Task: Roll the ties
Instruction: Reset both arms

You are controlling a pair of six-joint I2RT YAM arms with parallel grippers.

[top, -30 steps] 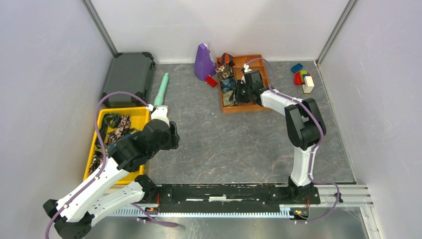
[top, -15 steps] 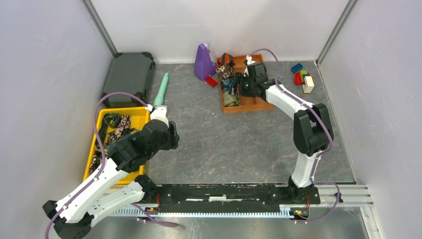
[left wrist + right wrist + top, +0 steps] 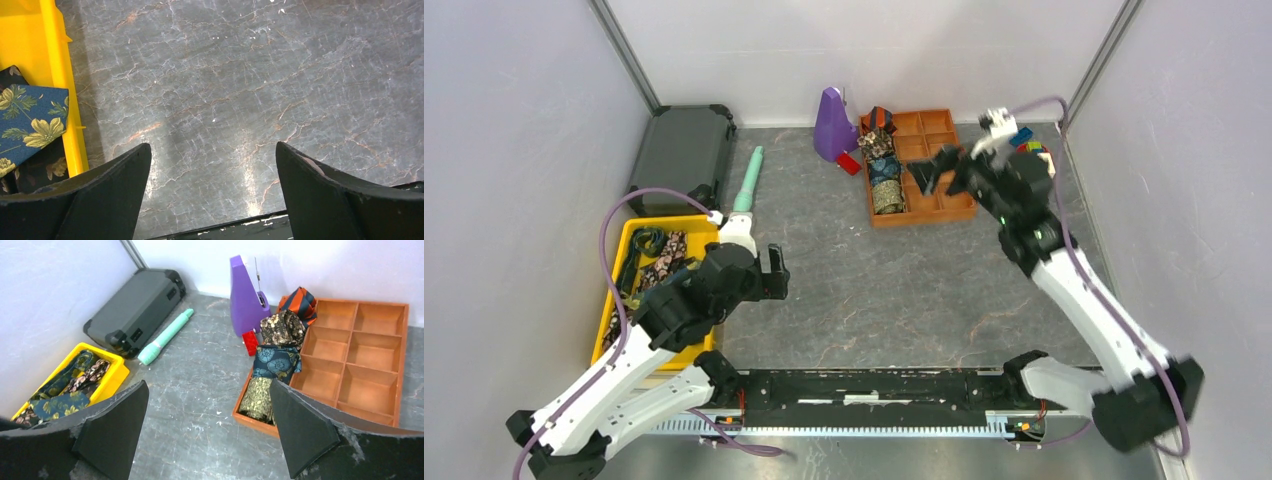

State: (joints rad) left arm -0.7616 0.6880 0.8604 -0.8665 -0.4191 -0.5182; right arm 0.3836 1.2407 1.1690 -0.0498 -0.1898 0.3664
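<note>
Several rolled ties fill the left column of the orange compartment tray [image 3: 924, 215]: an olive-gold coil [image 3: 259, 398] nearest, then a blue patterned one [image 3: 276, 362], a brown floral one [image 3: 281, 327] and an orange-striped one [image 3: 301, 299]. Flat ties lie in the yellow bin [image 3: 709, 225], among them a navy tie with yellow flowers [image 3: 30, 125]. My right gripper [image 3: 934, 168] hovers open and empty above the tray's near right side. My left gripper [image 3: 771, 272] is open and empty over bare table just right of the bin.
A black case [image 3: 682, 155] sits at the back left, with a teal cylinder [image 3: 749, 180] beside it. A purple object [image 3: 832, 125] and a red block [image 3: 849, 163] stand left of the tray. Coloured toy blocks [image 3: 1036, 160] lie at the back right.
My right arm has lifted out of the tray, swung back to the right and opened its jaws, leaving the olive-gold coil in its compartment. My left gripper's jaws have opened wider.
</note>
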